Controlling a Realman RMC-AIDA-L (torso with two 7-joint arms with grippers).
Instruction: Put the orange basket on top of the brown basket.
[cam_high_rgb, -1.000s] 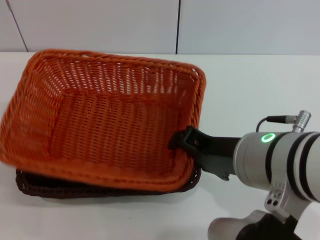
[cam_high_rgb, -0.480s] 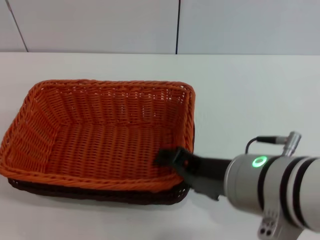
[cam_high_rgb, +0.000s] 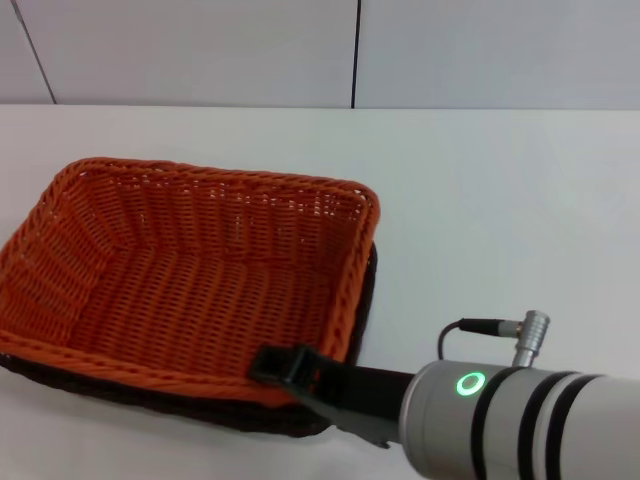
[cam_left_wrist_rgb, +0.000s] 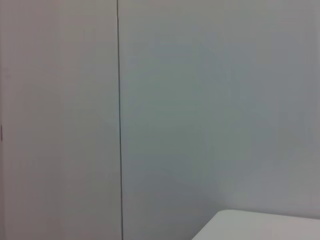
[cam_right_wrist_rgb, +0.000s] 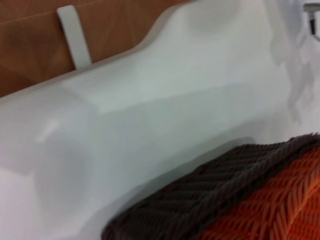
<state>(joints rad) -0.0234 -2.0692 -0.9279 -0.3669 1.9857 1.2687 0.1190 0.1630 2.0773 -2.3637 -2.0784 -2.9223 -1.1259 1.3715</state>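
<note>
The orange basket (cam_high_rgb: 190, 270) sits nested in the brown basket (cam_high_rgb: 150, 398), which shows only as a dark strip under its near and right sides. My right gripper (cam_high_rgb: 283, 365) is at the orange basket's near rim, close to its near right corner, and is open. In the right wrist view the brown basket's weave (cam_right_wrist_rgb: 200, 200) lies just under the orange basket's weave (cam_right_wrist_rgb: 280, 205). My left gripper is out of view; its wrist camera faces a wall.
Both baskets rest on a white table (cam_high_rgb: 500, 200) at its left side, with a pale panelled wall (cam_high_rgb: 200, 50) behind. The right wrist view shows the table's edge (cam_right_wrist_rgb: 100, 75) and a brown floor beyond it.
The orange basket came down from a tilted, raised pose and now lies level in the brown basket. My right arm swung toward the near side, turning the basket slightly.
</note>
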